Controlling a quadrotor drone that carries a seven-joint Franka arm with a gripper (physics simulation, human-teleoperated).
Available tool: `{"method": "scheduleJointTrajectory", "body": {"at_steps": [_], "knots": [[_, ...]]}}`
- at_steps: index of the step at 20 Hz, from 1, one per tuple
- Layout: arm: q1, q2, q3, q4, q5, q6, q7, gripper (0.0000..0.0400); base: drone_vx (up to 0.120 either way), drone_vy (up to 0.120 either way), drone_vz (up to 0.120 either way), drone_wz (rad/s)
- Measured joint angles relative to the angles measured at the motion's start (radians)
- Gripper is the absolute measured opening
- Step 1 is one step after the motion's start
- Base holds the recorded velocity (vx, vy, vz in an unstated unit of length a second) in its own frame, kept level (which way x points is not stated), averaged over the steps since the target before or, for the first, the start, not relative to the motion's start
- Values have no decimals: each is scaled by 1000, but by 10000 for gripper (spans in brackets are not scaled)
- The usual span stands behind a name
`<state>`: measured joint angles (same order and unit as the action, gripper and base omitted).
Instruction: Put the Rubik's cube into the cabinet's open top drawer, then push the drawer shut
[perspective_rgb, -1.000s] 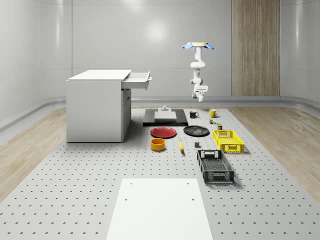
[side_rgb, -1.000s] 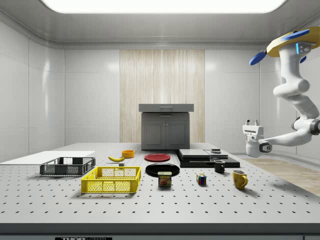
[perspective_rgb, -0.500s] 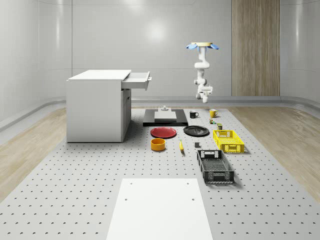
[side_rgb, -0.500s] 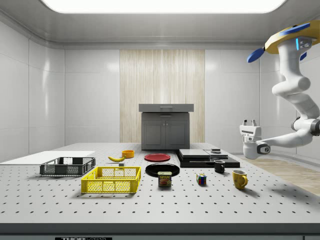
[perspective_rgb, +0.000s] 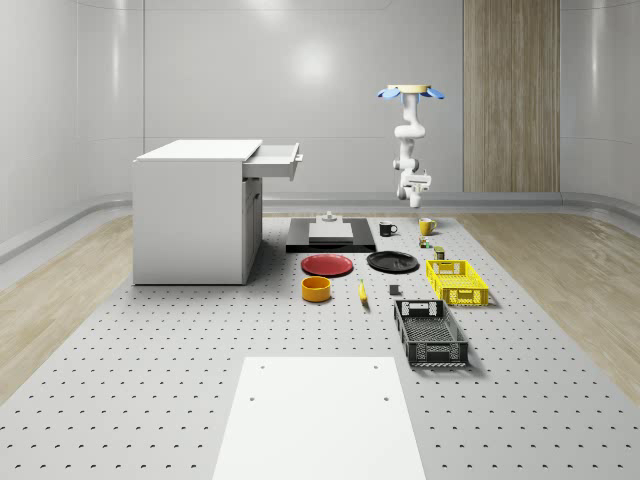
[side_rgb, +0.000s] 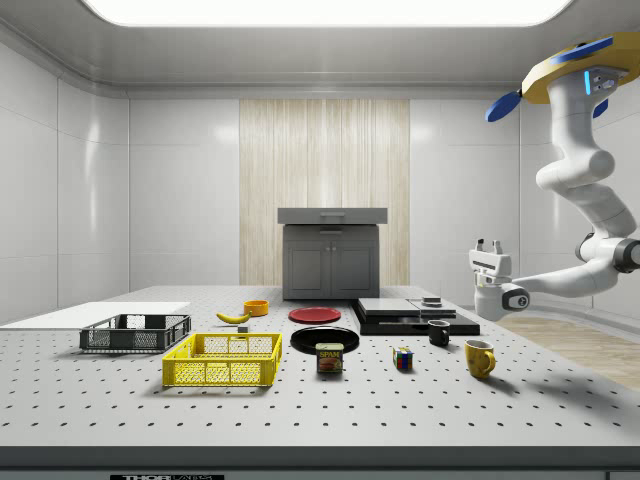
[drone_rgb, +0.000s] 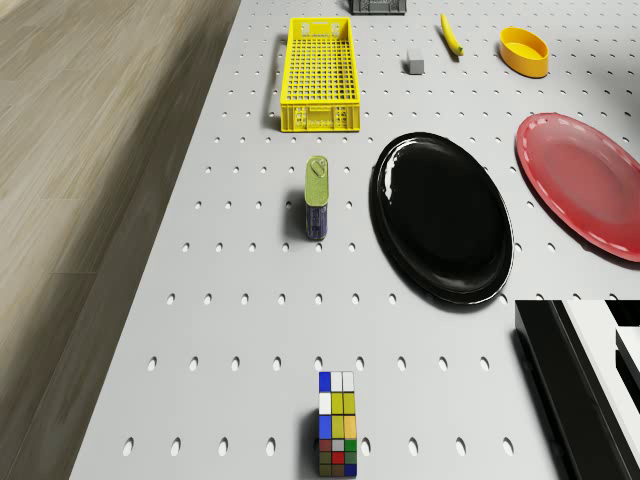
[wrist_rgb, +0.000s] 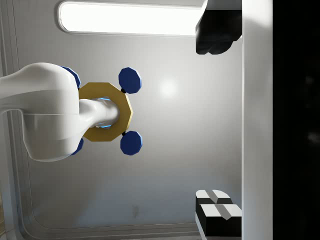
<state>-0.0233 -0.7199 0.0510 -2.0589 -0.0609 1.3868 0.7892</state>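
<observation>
**A:** Entry one: what is recorded as changed?

**B:** The drone (perspective_rgb: 410, 92) is logged slightly further right in the whole-scene view than a second ago. It hovers upper right of centre, apparently above the table's (perspective_rgb: 150, 400) far end. In the side view the gripper (side_rgb: 489, 245) is noted further left, pointed upward, above the yellow mug (side_rgb: 479, 357).

**A:** Fingers?

**B:** Listed as spread apart, nothing held; black pads (wrist_rgb: 217, 30) are seen in the wrist view.

**A:** Task item?

**B:** The Rubik's cube (drone_rgb: 338, 425), with glossy multicoloured tiles, is set on the perforated grey table, right of centre in the side view. The white boxy cabinet (perspective_rgb: 195, 210) is well apart, its top drawer (perspective_rgb: 275, 160) pulled out.
</observation>
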Motion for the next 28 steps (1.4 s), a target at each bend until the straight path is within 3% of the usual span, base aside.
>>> {"method": "scheduleJointTrajectory", "body": {"at_steps": [7,12,15,19,23,28], "knots": [[-32,-7,102,-19,-144,8,20,400,120,0,0,0],[-91,-25,283,-87,-405,20,59,400,120,0,0,0],[-153,-49,452,-196,-664,33,109,400,120,0,-93,0],[-284,-103,706,-440,-1107,38,234,400,120,0,-120,0],[-482,-160,913,-667,-1515,-21,411,400,120,0,-120,0],[-734,-223,1069,-794,-1797,-135,594,400,120,0,-120,0]]}}
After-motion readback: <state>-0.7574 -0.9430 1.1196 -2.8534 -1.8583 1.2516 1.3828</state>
